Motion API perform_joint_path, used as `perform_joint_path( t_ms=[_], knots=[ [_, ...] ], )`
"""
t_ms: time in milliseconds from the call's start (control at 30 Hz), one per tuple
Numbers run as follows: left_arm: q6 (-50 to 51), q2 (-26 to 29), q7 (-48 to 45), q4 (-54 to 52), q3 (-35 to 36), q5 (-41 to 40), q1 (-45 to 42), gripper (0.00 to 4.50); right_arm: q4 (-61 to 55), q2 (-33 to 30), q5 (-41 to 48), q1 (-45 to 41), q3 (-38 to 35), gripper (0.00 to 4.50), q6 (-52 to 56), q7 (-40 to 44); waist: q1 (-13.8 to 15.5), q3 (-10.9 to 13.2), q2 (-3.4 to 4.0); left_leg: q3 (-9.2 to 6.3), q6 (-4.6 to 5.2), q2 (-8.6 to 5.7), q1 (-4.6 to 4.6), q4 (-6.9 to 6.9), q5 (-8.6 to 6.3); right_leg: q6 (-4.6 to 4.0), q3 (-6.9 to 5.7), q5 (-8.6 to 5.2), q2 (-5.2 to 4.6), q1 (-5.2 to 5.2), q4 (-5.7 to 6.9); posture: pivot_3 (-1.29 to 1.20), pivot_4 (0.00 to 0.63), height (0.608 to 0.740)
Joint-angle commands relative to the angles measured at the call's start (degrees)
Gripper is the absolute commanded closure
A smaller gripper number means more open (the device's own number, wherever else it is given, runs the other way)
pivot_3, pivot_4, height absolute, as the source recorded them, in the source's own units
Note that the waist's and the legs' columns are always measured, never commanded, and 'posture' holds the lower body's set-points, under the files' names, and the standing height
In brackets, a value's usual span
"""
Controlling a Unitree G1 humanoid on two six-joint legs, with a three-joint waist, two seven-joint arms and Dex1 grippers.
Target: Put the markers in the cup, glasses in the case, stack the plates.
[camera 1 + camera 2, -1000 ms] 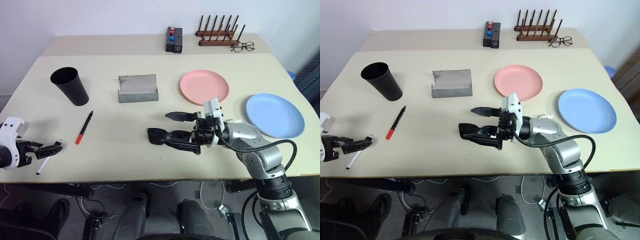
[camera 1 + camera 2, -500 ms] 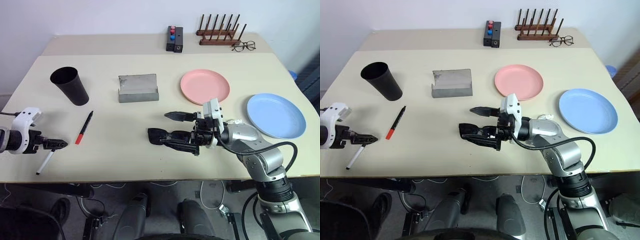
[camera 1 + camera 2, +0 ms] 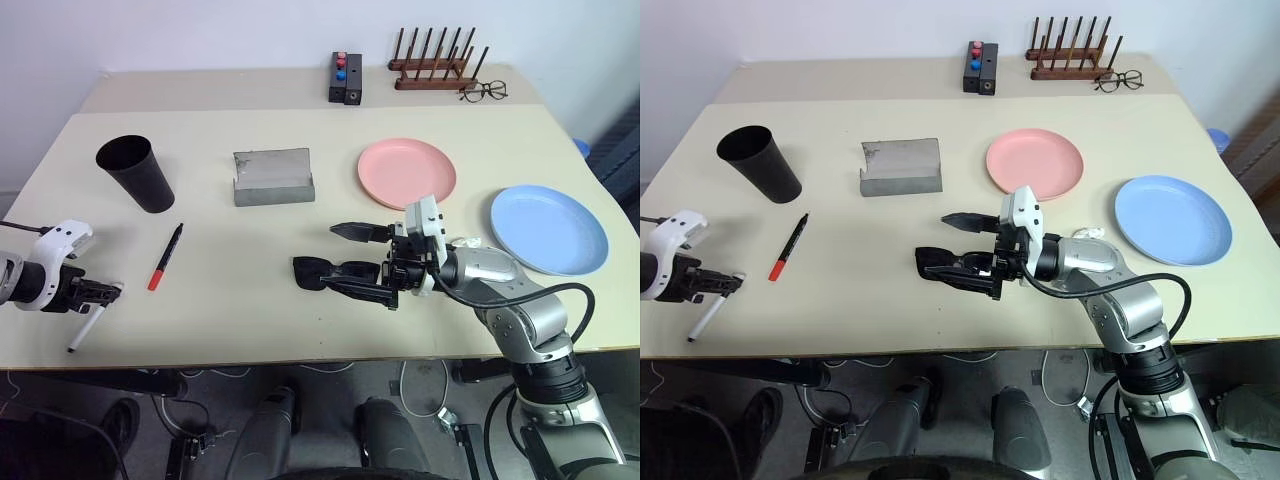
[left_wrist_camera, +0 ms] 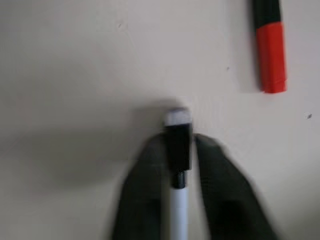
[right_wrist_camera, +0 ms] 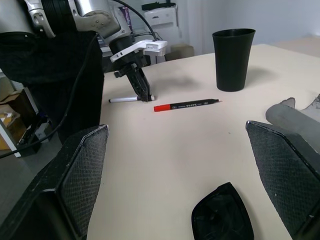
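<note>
The white marker (image 3: pixel 85 328) lies on the worktop (image 3: pixel 250 300) near its front left edge, and the left pincer (image 3: pixel 108 291) is clenched on the marker's capped end; in the left wrist view the two dark fingers (image 4: pixel 145 195) press against the black cap from either side, the marker touching the worktop. The black marker (image 3: pixel 167 256) with the red end lies just beside it toward the middle of the worktop, apart from the pincer. The cup (image 3: pixel 135 172) stands upright behind the markers, near the left rear of the worktop. The case (image 3: pixel 273 177) sits open in the middle rear, its lid raised. The pink plate (image 3: pixel 407 172) lies to the right of the case, and the blue plate (image 3: pixel 548 228) lies farther right near the worktop's edge, well apart from the pink one. The sunglasses (image 3: pixel 335 275) rest on the worktop in front of the case, below the fingers of the right pincer (image 3: pixel 362 258), which is released wide, its fingers pointing toward the left side, both well above the glasses. On the rear table a small black box (image 3: pixel 347 78), a wooden rack (image 3: pixel 433 62) and clear spectacles (image 3: pixel 484 92) sit in a row
</note>
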Motion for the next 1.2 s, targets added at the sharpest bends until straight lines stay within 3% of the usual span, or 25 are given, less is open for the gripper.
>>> perform_joint_path(
  t_ms=[33,233,333,400,467,700,967,1200],
  knots=[
    [-0.7,-1.1,0.8,1.2,1.5,0.4,0.5,4.48,-1.6,0.0,0.7,-1.3,-0.8,0.0,-0.4,-0.1,0.0,0.0,0.01,0.0,0.0,0.0,0.0,0.0,0.0,0.0,0.0,0.0,0.0,0.0,0.0,0.0,0.15,0.74],
    [-2.4,-3.7,0.5,-3.7,11.6,-5.8,-2.8,4.48,-0.8,0.1,0.3,-1.9,-0.6,0.0,-0.6,0.1,0.4,0.0,-0.09,-0.06,0.0,0.0,-0.05,0.09,0.01,0.01,-0.08,0.0,0.0,0.02,0.06,0.0,0.15,0.74],
    [-6.3,-8.4,0.1,-7.8,20.8,-13.2,-7.5,4.48,-0.1,0.3,-0.2,-2.2,-0.5,0.0,-1.3,0.2,0.5,0.0,-0.15,-0.17,0.0,0.0,-0.2,0.29,0.0,0.0,-0.22,0.0,0.01,0.02,0.05,0.0,0.15,0.74],
    [-16.1,-12.1,1.7,-9.6,24.8,-13.9,-9.5,4.48,0.6,0.6,-0.7,-2.6,-0.3,0.0,-1.9,0.3,0.4,0.0,-0.18,-0.2,0.0,-0.01,-0.28,0.41,0.0,0.01,-0.28,0.01,0.01,0.02,0.05,0.0,0.15,0.74],
    [-16.5,-15.8,5.9,-7.1,28.0,-15.9,-13.7,4.48,1.5,0.9,-1.1,-3.0,-0.3,0.0,-2.7,0.5,0.2,0.0,-0.17,-0.12,0.02,-0.02,-0.23,0.42,0.01,0.17,-0.27,0.1,-0.01,0.05,0.05,0.0,0.15,0.74],
    [-34.8,-22.0,11.4,-0.5,30.5,-13.6,-21.0,4.48,4.9,2.8,-0.2,-4.9,-3.0,0.0,-4.7,-0.4,-0.3,0.1,-0.17,-0.08,0.17,0.01,-0.09,0.41,0.11,0.36,-0.28,0.19,0.15,0.33,0.2,0.0,0.15,0.74],
    [-53.1,-22.9,18.9,17.8,31.1,-8.6,-28.9,4.48,8.4,7.5,0.0,-8.0,-7.2,0.0,-8.6,-5.0,0.0,0.1,-0.2,-0.11,0.17,-0.04,-0.01,0.49,0.12,0.42,-0.33,0.22,0.19,0.45,0.21,0.0,0.15,0.74],
    [-64.5,-24.8,22.3,31.9,31.1,-6.7,-33.6,4.48,9.7,7.8,-1.5,-8.0,-6.5,0.0,-10.8,-4.9,0.1,0.1,-0.21,-0.13,0.19,-0.07,-0.02,0.55,0.13,0.47,-0.38,0.24,0.26,0.46,0.23,0.0,0.15,0.74]
  ],
)
